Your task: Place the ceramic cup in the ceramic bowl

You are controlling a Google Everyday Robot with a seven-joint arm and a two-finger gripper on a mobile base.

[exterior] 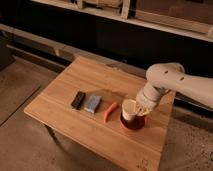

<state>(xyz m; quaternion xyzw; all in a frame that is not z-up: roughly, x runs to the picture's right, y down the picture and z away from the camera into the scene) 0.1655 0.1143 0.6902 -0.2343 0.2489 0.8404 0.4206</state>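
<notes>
The cream-white ceramic cup is held upright above the red-orange ceramic bowl on the right part of the wooden table. My gripper comes in from the right on a white arm and sits against the cup's right side, just above the bowl's rim.
A slim orange carrot-like piece lies just left of the bowl. A grey-blue block and a dark flat block lie further left. Dark shelving runs behind the table. The floor is bare concrete.
</notes>
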